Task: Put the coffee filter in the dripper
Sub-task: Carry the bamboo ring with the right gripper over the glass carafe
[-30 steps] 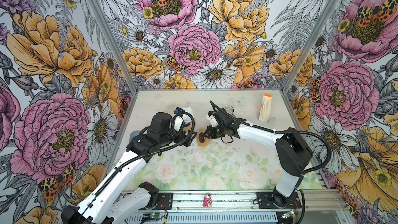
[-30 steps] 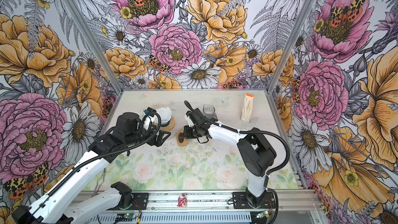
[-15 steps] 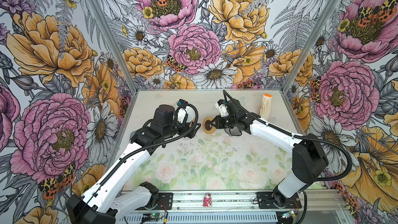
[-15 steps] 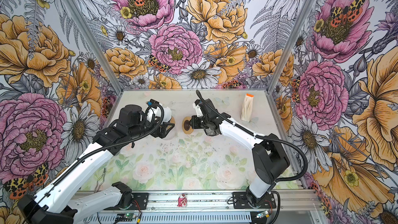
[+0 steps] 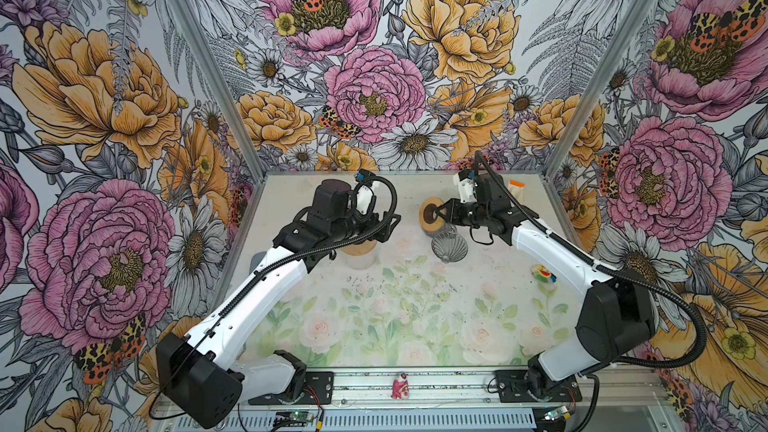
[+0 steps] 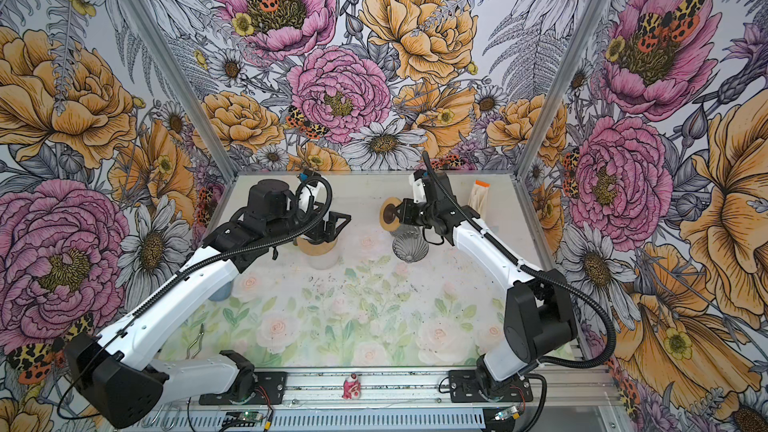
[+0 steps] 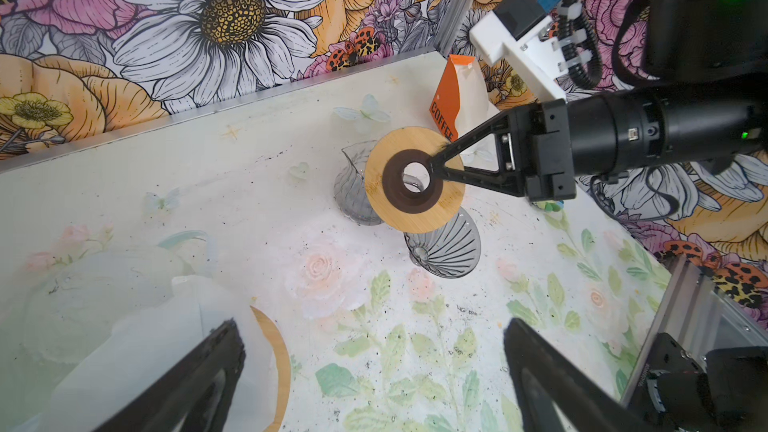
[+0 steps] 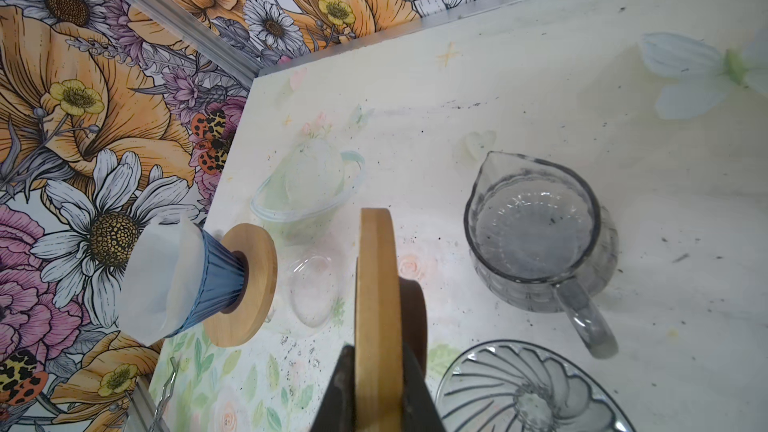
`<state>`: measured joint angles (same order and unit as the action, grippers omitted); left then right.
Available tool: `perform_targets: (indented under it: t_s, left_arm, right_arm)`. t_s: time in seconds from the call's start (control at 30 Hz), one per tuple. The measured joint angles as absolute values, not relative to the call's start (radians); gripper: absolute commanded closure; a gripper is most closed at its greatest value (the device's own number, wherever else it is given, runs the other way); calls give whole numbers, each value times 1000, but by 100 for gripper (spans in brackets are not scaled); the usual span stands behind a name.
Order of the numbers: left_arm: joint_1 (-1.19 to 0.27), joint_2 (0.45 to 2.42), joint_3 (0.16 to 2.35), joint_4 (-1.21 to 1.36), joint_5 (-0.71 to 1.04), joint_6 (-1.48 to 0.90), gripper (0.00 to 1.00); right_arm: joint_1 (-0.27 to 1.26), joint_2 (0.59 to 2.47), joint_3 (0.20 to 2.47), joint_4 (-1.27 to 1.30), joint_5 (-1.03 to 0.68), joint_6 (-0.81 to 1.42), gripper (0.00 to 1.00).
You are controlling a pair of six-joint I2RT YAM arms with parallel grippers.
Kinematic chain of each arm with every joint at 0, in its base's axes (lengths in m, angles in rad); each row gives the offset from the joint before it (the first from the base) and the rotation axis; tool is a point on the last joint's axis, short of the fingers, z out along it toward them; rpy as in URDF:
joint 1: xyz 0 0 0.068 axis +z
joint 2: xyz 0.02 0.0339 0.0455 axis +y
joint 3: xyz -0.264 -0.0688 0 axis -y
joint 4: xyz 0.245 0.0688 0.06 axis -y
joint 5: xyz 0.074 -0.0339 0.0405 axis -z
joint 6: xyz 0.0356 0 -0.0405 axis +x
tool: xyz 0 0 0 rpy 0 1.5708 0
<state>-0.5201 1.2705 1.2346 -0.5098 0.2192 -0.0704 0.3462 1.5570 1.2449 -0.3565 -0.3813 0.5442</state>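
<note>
floral wallpaper closes in three sides of the booth, and the table (image 5: pixel 374 317) carries a pale rose print dotted with dark specks that look like coffee grounds. the coffee filter (image 8: pixel 149 284) already sits as a white paper cone inside the blue dripper (image 8: pixel 216 280). that dripper stands on its wooden base (image 8: pixel 257 305) over a clear glass (image 8: pixel 309 292), on the left arm's side of the table. in both top views the arm hides most of the stack.

the left gripper (image 7: pixel 372 326) hangs just above this stack, jaws spread wide with nothing between them. the paper's edge lies close beside one finger, and the gripper probably stands off so as not to crush it.

the right gripper (image 7: pixel 434 170) is nearly closed and pinches a separate wooden collar (image 7: pixel 415 180) across its thickness at the rim of the dark centre hole, so the disc hangs on edge in the air. gripping there gives the pads flat faces and leaves the outer rim free. below and beside the disc are the glass pitcher (image 8: pixel 536 234) and a ribbed glass dripper cone (image 8: pixel 528 392), which lies loose on the table, apart from the collar. a coffee bag (image 7: pixel 446 105) stands at the back.

i judge the filter step done for the blue dripper. the collar in hand seems meant for rebuilding the glass one.
</note>
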Motion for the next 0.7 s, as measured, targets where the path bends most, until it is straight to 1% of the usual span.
perform_targets:
  t_s: [0.3, 0.47, 0.7]
  left_arm:
    - [-540, 1420, 1322, -488, 218, -60, 1]
    - [-553, 1489, 1359, -477, 218, -60, 1]
    - [-574, 1550, 1409, -473, 218, -61, 1]
  right_arm:
    - [233, 1603, 1245, -255, -484, 611, 100]
    - [181, 1669, 1244, -140, -564, 687, 100]
    - [154, 1750, 1243, -54, -622, 764, 100]
